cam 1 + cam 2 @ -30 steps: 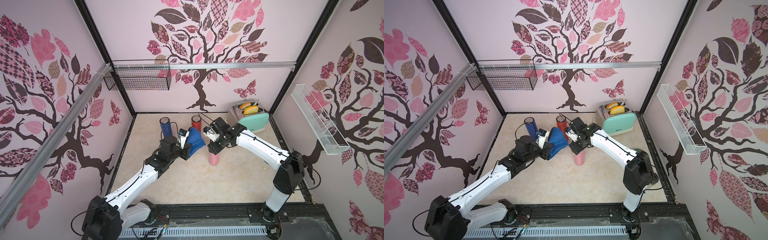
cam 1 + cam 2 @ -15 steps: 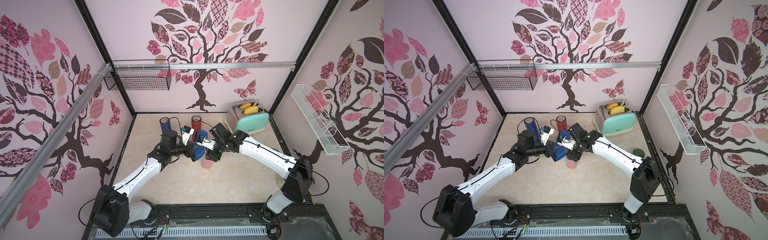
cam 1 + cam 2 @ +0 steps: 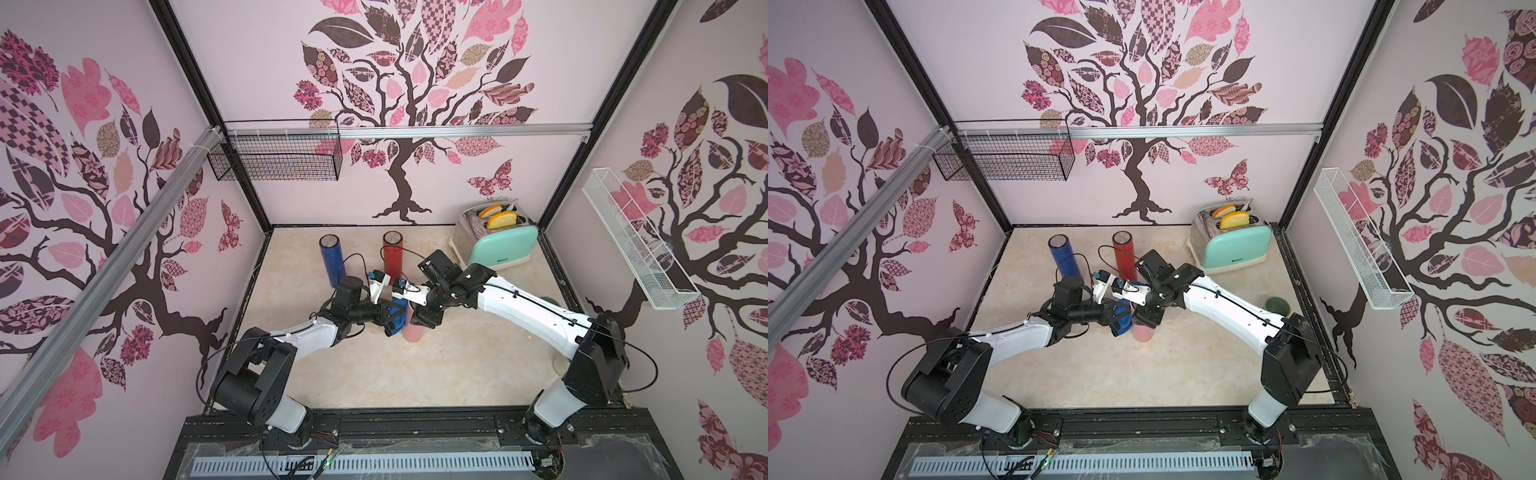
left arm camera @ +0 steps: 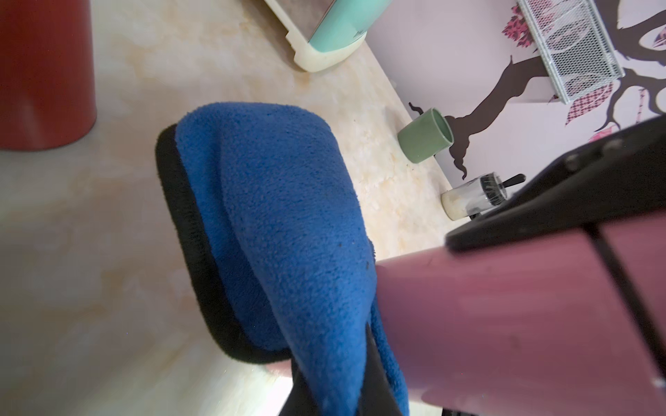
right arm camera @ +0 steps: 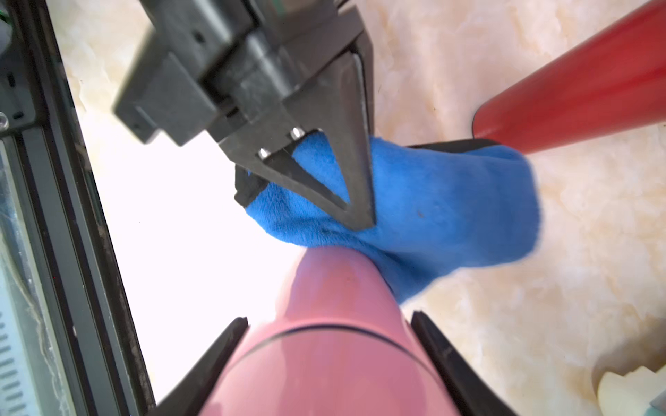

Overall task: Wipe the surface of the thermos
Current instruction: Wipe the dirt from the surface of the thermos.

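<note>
My right gripper (image 5: 329, 318) is shut on the lid end of a pink thermos (image 5: 335, 360), one finger on each side. It holds the thermos tilted above the table, which both top views show (image 3: 413, 328) (image 3: 1143, 332). My left gripper (image 3: 388, 316) is shut on a blue cloth with a black edge (image 4: 288, 216). The cloth (image 5: 432, 209) is pressed against the thermos's (image 4: 504, 324) side, near its far end. The two grippers meet mid-table (image 3: 1115, 318) (image 3: 1148, 318).
A red thermos (image 3: 392, 257) and a blue thermos (image 3: 331, 259) stand upright just behind the grippers. A mint toaster (image 3: 496, 245) sits at the back right and a green cup (image 3: 1277, 306) near the right wall. Wire baskets (image 3: 274, 160) hang on the walls.
The left gripper has carried the cloth toward the front, down along the thermos's side. The right gripper has brought the pink thermos slightly left and forward. Both grips are unchanged.
</note>
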Controlling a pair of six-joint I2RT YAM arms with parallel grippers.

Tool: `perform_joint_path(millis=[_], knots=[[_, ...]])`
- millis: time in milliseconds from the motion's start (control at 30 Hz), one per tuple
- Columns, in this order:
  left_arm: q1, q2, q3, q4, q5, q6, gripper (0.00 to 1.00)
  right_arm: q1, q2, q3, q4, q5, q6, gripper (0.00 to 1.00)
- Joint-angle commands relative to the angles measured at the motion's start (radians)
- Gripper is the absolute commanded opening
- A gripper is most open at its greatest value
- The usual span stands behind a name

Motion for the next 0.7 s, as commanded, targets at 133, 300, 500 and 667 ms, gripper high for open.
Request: perform_joint_path(millis=[133,300,500,667], knots=[[-0.002,0.026,-0.020,0.064,0.044,0.027,0.00,0.005,-0.021,-0.029,0.060,-0.071,-0.077,0.00],[-0.003,0.025,0.031,0.092,0.157,-0.017,0.00,0.005,-0.029,-0.068,0.077,-0.099,-0.187,0.00],[0.008,-0.020,0.160,0.078,0.268,-0.082,0.00,0.005,-0.004,-0.071,0.075,-0.104,-0.262,0.00],[0.035,-0.025,0.248,0.059,0.342,-0.138,0.00,0.004,0.032,-0.044,0.059,-0.084,-0.302,0.00]])
